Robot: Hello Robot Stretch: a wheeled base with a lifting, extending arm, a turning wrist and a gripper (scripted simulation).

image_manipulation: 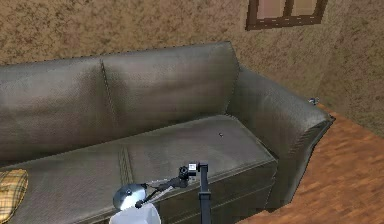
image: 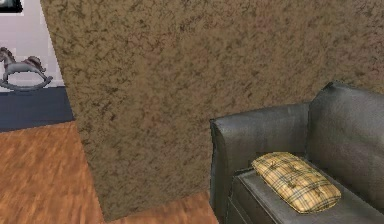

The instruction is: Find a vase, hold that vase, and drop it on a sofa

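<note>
In your forward view, a grey and white rocking horse [image: 22,70] stands at the far left against a white wall, on a dark blue floor [image: 35,108]. Right of it a brown speckled wall [image: 150,90] juts toward you, with wooden floor [image: 45,175] at its foot. At the right you see 1 end of a dark leather sofa [image: 300,125], and a yellow plaid cushion [image: 295,182] lies on its seat near the armrest.

In your arm side view, the plaid cushion [image_manipulation: 10,188] lies at the bottom left corner on the seat. The sofa [image_manipulation: 150,90] runs across the picture with 2 back cushions and 2 seat cushions. Low and left of the middle, a pale grey and white rounded object [image_manipulation: 127,198] shows at the seat's front edge, right at the gripper's [image_manipulation: 148,192] far end; its shape is too vague for you to call it the vase. You cannot tell whether the gripper holds it or whether it rests on the sofa, nor how the thin fingers [image_manipulation: 162,186] are set. Just right of them is 1 small white square [image_manipulation: 190,170], its black marks too small to read, on top of the dark arm [image_manipulation: 205,198]. At the top right a wood-framed window [image_manipulation: 285,12] is set in the brown wall
</note>
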